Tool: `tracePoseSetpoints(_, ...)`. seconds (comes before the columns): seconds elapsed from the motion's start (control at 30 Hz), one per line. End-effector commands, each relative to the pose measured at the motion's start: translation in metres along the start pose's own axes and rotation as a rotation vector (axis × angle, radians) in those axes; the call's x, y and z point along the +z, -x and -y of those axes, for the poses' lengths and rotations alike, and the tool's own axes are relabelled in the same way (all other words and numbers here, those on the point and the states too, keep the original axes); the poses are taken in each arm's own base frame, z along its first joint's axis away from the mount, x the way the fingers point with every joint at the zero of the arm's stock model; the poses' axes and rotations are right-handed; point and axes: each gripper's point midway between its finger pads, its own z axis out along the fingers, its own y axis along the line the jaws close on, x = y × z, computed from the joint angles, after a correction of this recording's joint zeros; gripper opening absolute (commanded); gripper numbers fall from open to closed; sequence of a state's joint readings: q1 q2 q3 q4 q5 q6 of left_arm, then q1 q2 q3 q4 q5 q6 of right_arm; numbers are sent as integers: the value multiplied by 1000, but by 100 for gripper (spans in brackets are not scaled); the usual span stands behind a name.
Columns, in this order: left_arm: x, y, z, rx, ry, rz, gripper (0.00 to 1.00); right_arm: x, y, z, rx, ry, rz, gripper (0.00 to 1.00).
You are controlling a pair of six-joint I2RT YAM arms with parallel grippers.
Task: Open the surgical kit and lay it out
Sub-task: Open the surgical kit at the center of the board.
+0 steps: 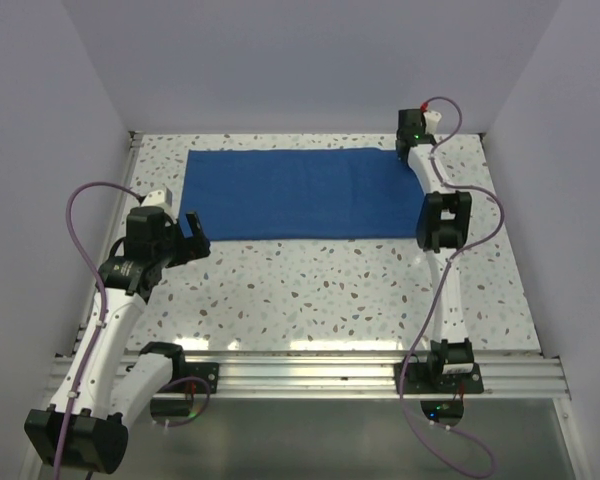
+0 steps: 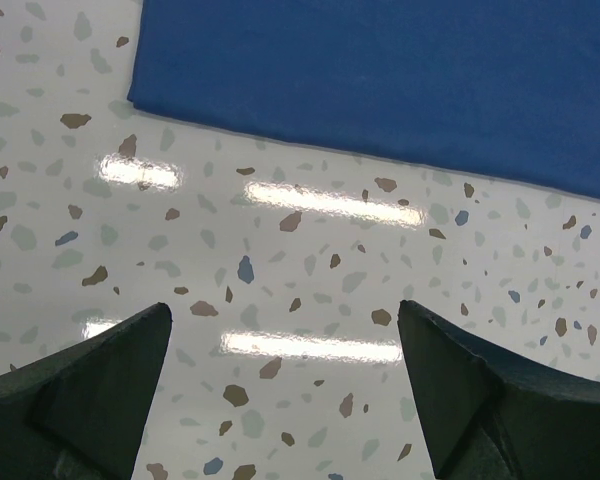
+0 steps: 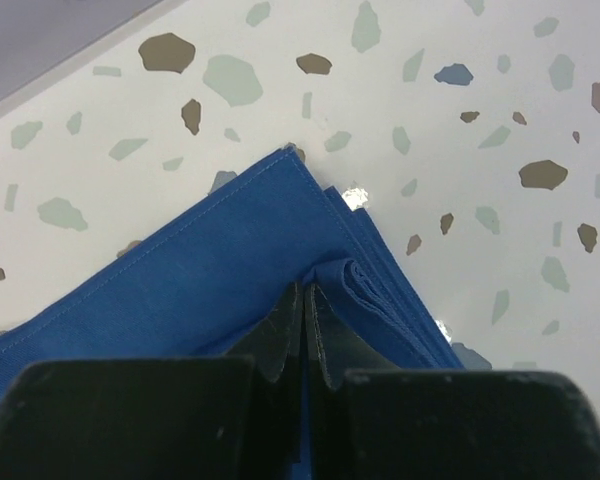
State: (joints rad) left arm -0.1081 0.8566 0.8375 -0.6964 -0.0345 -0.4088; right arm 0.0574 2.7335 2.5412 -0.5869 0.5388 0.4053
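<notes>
The royal-blue cloth wrap (image 1: 295, 193) lies folded as a long rectangle across the far half of the table. My right gripper (image 1: 404, 152) is at its far right corner, shut on a pinched fold of the cloth (image 3: 230, 270); its fingertips (image 3: 310, 300) meet with cloth bunched beside them. My left gripper (image 1: 192, 232) hangs open and empty just off the wrap's near left corner (image 2: 160, 95), above bare tabletop (image 2: 285, 300). The steel tray and the instruments are out of view.
The speckled terrazzo tabletop (image 1: 330, 290) is ringed by pale walls on the left, back and right. A metal rail (image 1: 310, 365) runs along the near edge by the arm bases. Purple cables loop off both arms.
</notes>
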Motion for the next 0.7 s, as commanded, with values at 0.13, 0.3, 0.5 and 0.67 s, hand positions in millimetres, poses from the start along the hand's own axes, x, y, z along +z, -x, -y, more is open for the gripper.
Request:
tracePoseSetpoints(0.13,-2,9,4,-5,-13,43,100,-45,32,8,19,52,-13,0)
tracePoseSetpoints(0.3,-8,13,2,-15,-3,74,100,-81,56,-5,124,147,-12,0)
tracePoseSetpoints(0.5,-12,17,-1,-27,11,102,100,-128,52,-30,157,248,-50,0)
tracePoseSetpoints(0.67,-17,20,0,-28,1,122,100,-172,49,-41,155,310,-56,0)
